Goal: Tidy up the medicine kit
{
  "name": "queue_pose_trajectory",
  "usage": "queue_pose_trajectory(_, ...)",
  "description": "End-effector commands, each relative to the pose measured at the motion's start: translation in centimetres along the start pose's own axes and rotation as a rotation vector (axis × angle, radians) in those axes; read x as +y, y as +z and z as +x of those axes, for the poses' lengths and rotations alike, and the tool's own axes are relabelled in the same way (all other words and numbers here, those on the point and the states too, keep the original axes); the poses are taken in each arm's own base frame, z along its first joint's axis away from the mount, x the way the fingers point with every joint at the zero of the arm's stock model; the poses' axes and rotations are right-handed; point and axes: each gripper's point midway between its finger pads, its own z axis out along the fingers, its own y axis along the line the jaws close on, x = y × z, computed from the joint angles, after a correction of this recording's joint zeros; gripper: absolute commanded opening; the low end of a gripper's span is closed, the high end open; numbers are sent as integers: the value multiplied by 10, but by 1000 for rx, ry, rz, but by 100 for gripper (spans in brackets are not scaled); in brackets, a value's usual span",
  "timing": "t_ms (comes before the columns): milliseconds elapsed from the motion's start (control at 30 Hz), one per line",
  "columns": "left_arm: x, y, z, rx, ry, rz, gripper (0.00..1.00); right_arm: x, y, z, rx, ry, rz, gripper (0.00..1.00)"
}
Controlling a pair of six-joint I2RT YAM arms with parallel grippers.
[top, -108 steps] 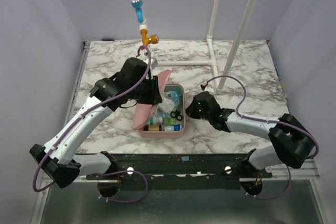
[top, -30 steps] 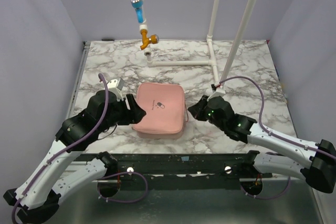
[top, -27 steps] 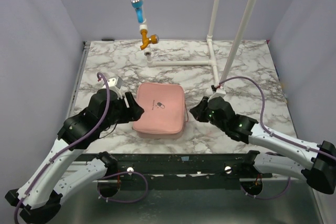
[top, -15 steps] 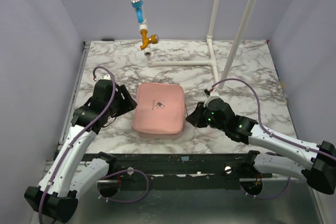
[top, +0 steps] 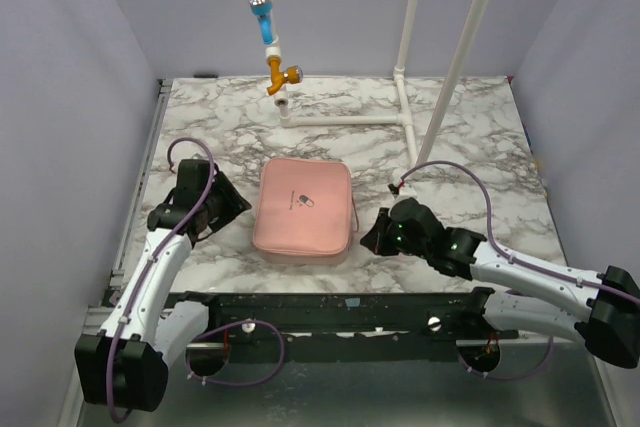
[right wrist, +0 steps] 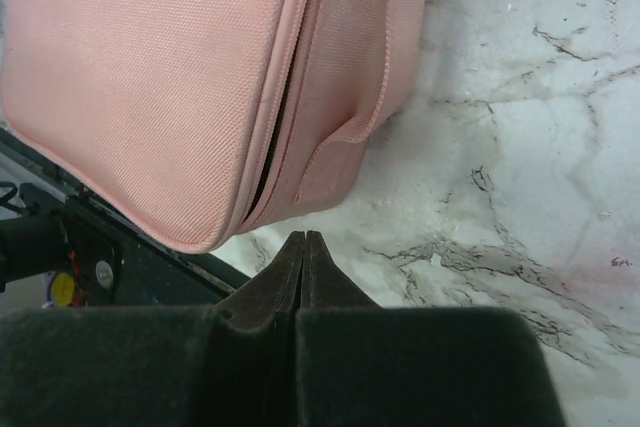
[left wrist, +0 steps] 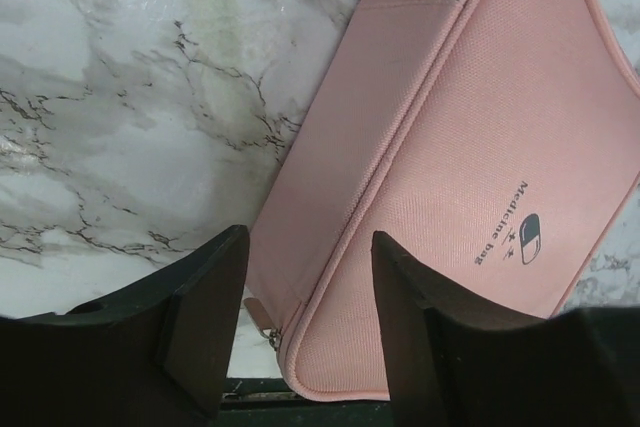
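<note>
Now the pink medicine kit (top: 303, 209) lies shut and flat on the marble table (top: 480, 137) between both arms, its longer side running near to far. The right gripper (top: 369, 235), fingers pressed together and empty, is just beside its near right corner. The left gripper (top: 237, 204) stands open and empty, a little further off. Earlier the lid was raised, and the left gripper has since drawn back.

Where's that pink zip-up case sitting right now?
In the overhead view the medicine kit, lid down, lies flat on the marble table, slightly left of centre toward the near edge, between the left claw and the right claw, held by neither.
</note>
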Motion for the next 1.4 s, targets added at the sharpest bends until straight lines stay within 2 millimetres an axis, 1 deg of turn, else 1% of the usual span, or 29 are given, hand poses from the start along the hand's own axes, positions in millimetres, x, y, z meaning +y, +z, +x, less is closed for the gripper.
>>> queue_pose_trajectory(0, 8, 14, -5, -16, -89, -17, 50, -18, 8, 6, -9, 24, 84, 1)
queue_pose_trajectory(67, 14, 22, -2, -6, -111, -26, 44, -19, 12, 3, -27, 36, 95, 1)
queue_pose_trajectory(133, 15, 31, 3, 20, -116, -17, 36, -19, 16, -2, -50, 46, 108, 1)
queue_pose_trajectory(200, 13, 39, 12, 74, -112, 1, 24, -17, 21, -12, -80, 53, 123, 1)
queue_pose_trajectory(233, 13, 42, 17, 104, -105, 10, 21, -16, 23, -17, -99, 57, 135, 1)
queue_pose_trajectory(300, 13, 49, 27, 155, -99, 23, 19, -15, 28, -31, -141, 53, 165, 1)
queue_pose_trajectory(333, 14, 52, 31, 171, -98, 30, 18, -13, 29, -39, -161, 43, 179, 1)
queue_pose_trajectory(400, 12, 56, 40, 209, -89, 57, 17, -11, 36, -47, -178, 27, 204, 1)
queue_pose_trajectory(433, 12, 57, 44, 226, -82, 65, 17, -9, 41, -50, -184, 22, 206, 1)
queue_pose_trajectory(467, 13, 58, 49, 244, -71, 68, 14, -6, 45, -53, -188, 16, 204, 1)
queue_pose_trajectory(567, 17, 58, 61, 275, -57, 71, 14, -2, 61, -60, -193, -1, 229, 1)
queue_pose_trajectory(700, 17, 53, 79, 292, -49, 105, 13, -2, 78, -72, -212, -12, 262, 1)
queue_pose_trajectory(867, 11, 42, 96, 304, 11, 136, 13, 2, 94, -92, -224, -33, 230, 1)
queue_pose_trajectory(933, 6, 37, 105, 311, 46, 149, 13, 11, 101, -100, -225, -54, 185, 1)
queue_pose_trajectory(1033, -1, 32, 117, 327, 80, 163, 13, 19, 111, -106, -204, -109, 136, 1)
queue_pose_trajectory(1167, -11, 27, 138, 354, 97, 204, 13, 34, 118, -118, -181, -188, 67, 1)
queue_pose_trajectory(1233, -17, 25, 148, 365, 96, 222, 13, 37, 120, -125, -173, -220, 56, 1)
queue_pose_trajectory(1267, -21, 24, 152, 370, 100, 233, 13, 35, 121, -129, -171, -228, 65, 1)
queue_pose_trajectory(1367, -39, 19, 164, 379, 115, 272, 13, 30, 119, -146, -176, -241, 94, 1)
